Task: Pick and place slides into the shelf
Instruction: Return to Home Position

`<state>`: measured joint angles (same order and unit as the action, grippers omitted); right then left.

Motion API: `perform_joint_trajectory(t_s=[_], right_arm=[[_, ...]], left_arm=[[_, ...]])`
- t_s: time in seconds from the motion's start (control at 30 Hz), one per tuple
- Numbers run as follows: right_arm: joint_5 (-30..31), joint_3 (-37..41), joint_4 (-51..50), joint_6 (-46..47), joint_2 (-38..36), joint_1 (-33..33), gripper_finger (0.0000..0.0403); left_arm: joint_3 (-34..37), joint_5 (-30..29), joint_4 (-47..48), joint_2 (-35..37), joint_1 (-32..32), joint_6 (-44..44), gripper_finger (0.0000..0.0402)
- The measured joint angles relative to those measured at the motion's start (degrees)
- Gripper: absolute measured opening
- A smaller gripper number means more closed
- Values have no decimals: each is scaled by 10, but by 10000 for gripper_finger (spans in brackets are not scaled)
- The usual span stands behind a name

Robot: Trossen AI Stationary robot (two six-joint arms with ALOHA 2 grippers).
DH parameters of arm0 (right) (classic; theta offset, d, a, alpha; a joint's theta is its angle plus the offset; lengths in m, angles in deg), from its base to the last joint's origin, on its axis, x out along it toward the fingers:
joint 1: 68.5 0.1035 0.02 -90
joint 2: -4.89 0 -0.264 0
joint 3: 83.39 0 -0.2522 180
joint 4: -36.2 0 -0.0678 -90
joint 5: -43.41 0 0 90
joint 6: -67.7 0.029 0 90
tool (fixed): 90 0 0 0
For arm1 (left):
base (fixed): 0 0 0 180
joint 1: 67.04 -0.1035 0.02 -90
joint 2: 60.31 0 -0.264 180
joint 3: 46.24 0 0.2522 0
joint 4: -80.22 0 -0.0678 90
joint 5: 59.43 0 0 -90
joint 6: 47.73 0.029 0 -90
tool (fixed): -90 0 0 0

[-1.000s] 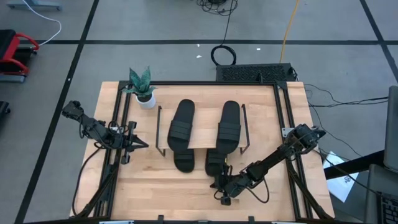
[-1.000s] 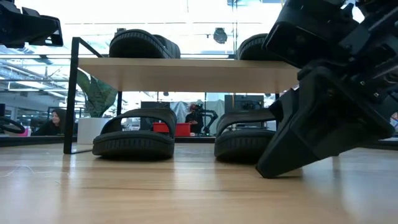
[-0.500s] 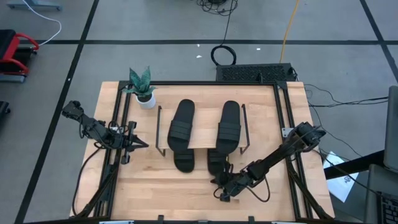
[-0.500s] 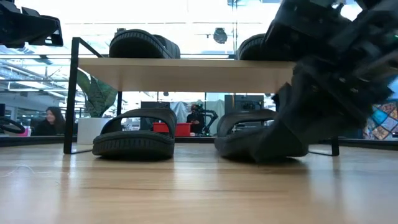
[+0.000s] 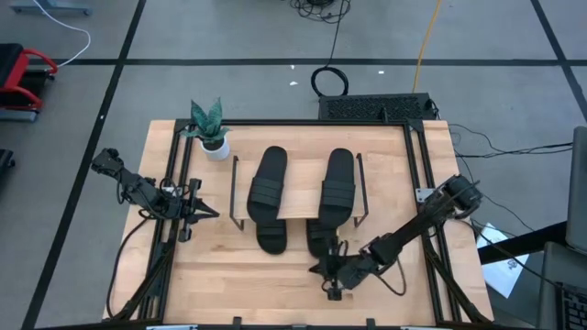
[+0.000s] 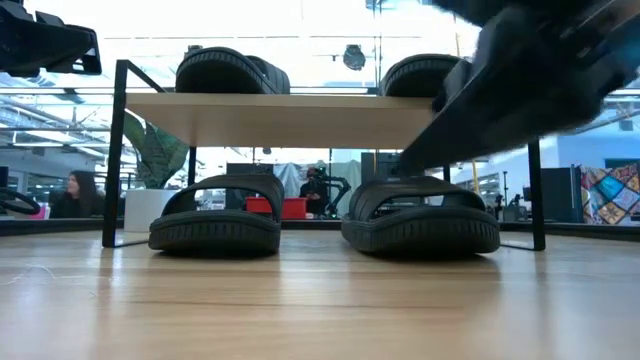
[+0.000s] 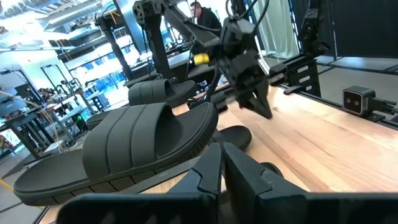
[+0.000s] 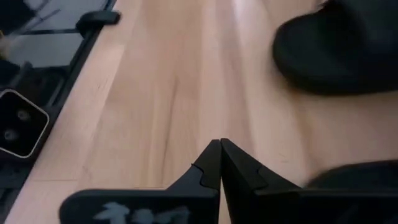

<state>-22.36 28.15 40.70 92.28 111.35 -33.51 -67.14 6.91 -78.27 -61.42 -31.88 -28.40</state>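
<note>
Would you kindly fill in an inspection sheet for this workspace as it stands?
Surface: light wooden tabletop, no spills seen.
Job's things: low wood-topped, black-framed shelf; two matte black slide sandals on top, two more beneath, ends poking out in front.
Clutter: small potted green plant left of the shelf, near the back edge.
Hands: left hand shut, empty, left of the shelf; right hand shut, empty, above the table in front of the right lower sandal.
Cables: yellow cable and black coiled cable on the floor behind.
Surroundings: black vented box behind the table; a person far off.
</note>
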Motion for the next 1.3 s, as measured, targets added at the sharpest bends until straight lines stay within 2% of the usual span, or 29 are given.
perform_joint_trajectory(t_s=[0.23, 0.5, 0.63, 0.8, 0.97, 1.07, 1.23, 1.3], right_arm=[[136, 0, -145, 28, -99, 57, 0], [151, 0, -264, 110, -130, 86, 0], [178, 0, -268, 106, -114, 97, 0], [173, 0, -202, 17, -105, 98, 0], [105, 0, -141, -112, -141, 84, 0], [72, 0, -138, -202, -180, 71, 0], [61, 13, -140, -270, -285, 16, 0], [11, 29, -136, -297, -333, -16, 0]], left_arm=[[0, 0, 0, 0, 0, 0, 24], [0, 0, 1, 0, 0, -3, 24], [0, -1, 2, 0, 0, -17, 24], [0, 5, -11, 0, 0, 8, 24], [0, 41, -21, 0, 0, 18, 24], [0, 41, -26, 0, 0, 39, 24], [-30, 28, -39, 0, -17, 57, 24], [-49, 16, -38, 0, -26, 57, 24]])
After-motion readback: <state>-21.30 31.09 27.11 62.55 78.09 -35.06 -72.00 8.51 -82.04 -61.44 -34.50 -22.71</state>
